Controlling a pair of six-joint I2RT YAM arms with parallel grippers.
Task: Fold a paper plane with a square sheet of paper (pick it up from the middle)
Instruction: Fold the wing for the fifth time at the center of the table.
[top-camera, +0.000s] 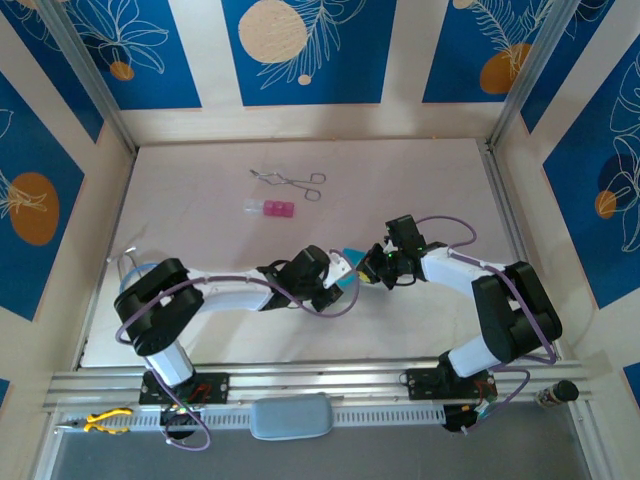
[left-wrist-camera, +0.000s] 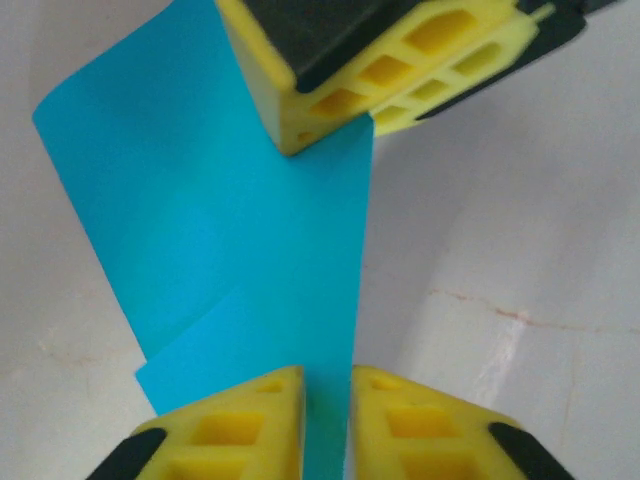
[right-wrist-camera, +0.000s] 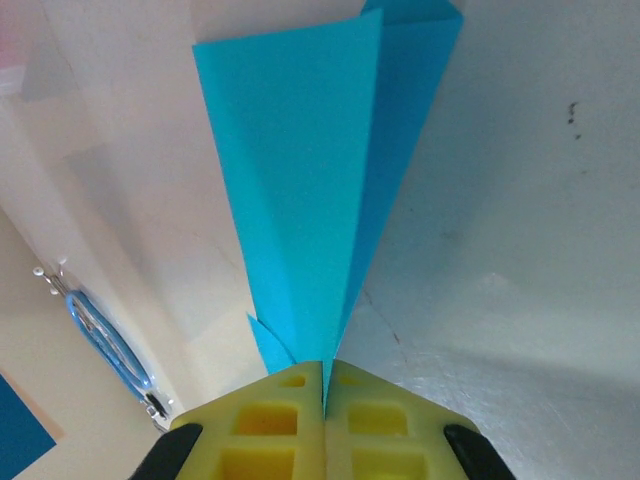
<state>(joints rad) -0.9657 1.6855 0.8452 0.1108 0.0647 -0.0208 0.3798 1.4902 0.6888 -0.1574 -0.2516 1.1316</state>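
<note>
Top external view: white table (top-camera: 200, 210) is sitting inside a cell with blue patterned wall panels. Left arm (top-camera: 235, 285) and right arm (top-camera: 465, 272) are both reaching inward and meeting near the table middle, slightly toward the near side.

Between the two wrists the paper plane (right-wrist-camera: 300, 170) is hanging, cyan-blue, folded into a narrow wedge. From above just a small cyan corner is peeking out between the grippers, above the table surface. Whether it is touching the table, cannot tell.

Right wrist view: wedge is widening away from the camera, the narrow end is sitting in the right gripper (right-wrist-camera: 323, 385). Yellow fingers (right-wrist-camera: 265, 420) are pressing together with no gap, clamping that narrow end. A long crease is running down the wedge toward the fingers.

Left wrist view: left gripper (left-wrist-camera: 327, 385) is sitting at the bottom of the frame, fingers a little apart, a slim gap showing, with the blue paper passing through that gap. Fingers are looking loosened around the paper, not squeezing it. At the top of this view the right gripper's yellow fingers are biting the far edge of the paper.

Well apart at the far side of the table, metal forceps (top-camera: 290, 182) are lying flat. Small pink block (top-camera: 270, 208) is lying just in front of them, nearer the arms, not touching them.
</note>
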